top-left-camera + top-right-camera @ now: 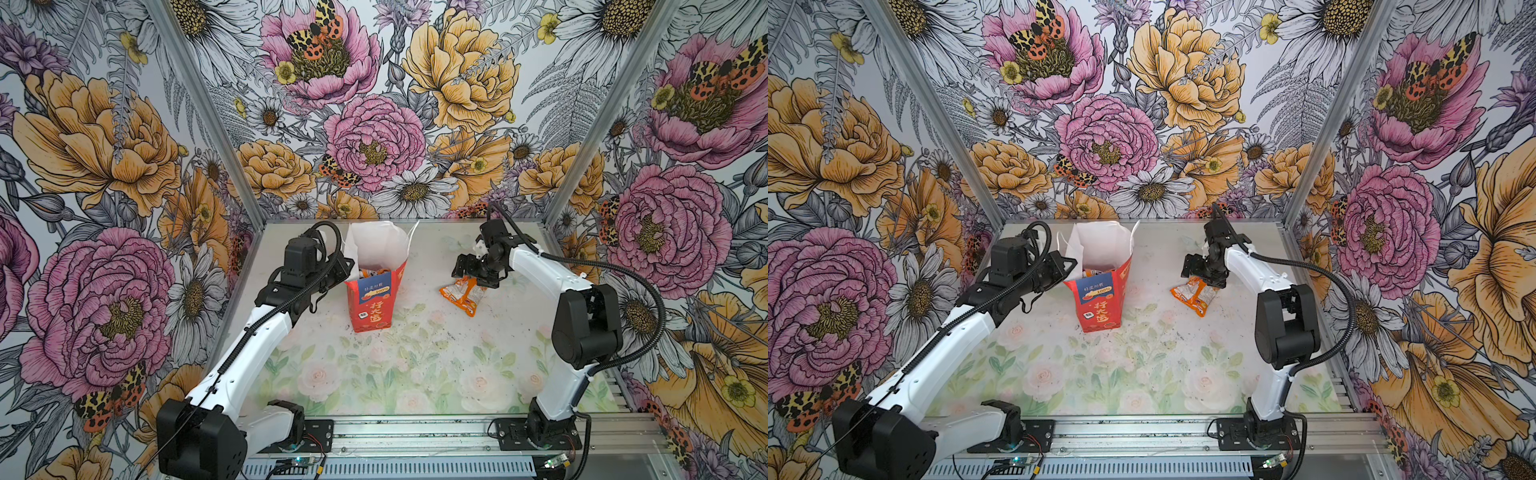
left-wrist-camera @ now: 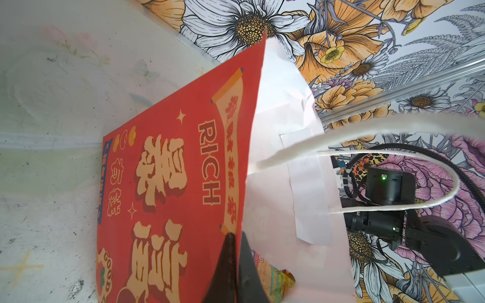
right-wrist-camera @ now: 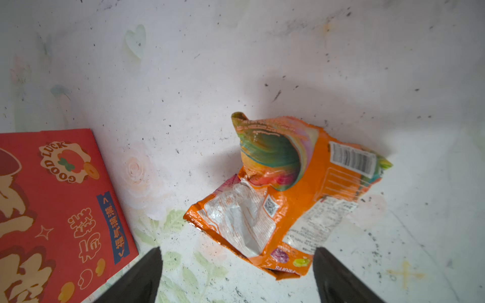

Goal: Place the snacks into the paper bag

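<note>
Red paper bag [image 1: 376, 301], orange packet [image 1: 370, 273] inside, second packet [image 1: 462, 293] outside

Packet [image 1: 463, 295] right of paper bag [image 1: 374, 307]

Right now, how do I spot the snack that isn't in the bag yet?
Look at the pale flowery table. Right of the tall red paper bag lies one crumpled orange packet, beneath the open right gripper. It is the only snack outside the bag.
</note>
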`<act>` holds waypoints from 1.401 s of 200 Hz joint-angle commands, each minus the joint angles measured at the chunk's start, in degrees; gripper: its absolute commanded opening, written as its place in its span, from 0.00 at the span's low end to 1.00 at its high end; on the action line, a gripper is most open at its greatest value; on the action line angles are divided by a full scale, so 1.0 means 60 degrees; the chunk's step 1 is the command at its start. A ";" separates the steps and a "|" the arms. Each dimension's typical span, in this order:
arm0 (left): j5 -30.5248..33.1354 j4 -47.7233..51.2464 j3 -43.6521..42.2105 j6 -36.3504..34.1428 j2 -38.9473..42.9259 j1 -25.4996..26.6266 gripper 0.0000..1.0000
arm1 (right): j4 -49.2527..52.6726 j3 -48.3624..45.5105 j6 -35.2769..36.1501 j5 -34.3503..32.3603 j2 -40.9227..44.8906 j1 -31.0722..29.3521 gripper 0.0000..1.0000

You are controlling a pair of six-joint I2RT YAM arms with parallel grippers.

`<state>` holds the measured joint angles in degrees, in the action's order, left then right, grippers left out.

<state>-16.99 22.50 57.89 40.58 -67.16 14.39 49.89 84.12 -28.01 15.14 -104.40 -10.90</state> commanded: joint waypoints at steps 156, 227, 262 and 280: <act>-0.0446 -0.0952 -0.0008 -0.0010 0.0351 -0.0043 0.00 | 0.0007 -0.0468 -0.1747 -0.2142 -0.0583 -0.0601 0.98; -0.0436 -0.0938 0.0035 0.0019 0.0360 -0.0040 0.00 | -0.0082 -0.0236 -0.1850 -0.2422 -0.1259 -0.0777 0.90; -0.0447 -0.0938 0.0029 0.0045 0.0302 -0.0042 0.00 | -0.0097 -0.0064 -0.1822 -0.2466 -0.1361 -0.0910 0.77; -0.0447 -0.0938 0.0027 0.0041 0.0323 -0.0042 0.00 | -0.0112 -0.0030 -0.1801 -0.2476 -0.1308 -0.0924 0.66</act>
<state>-17.63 22.02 57.58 40.58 -67.07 14.39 49.84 82.08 -38.52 1.43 -111.59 -15.99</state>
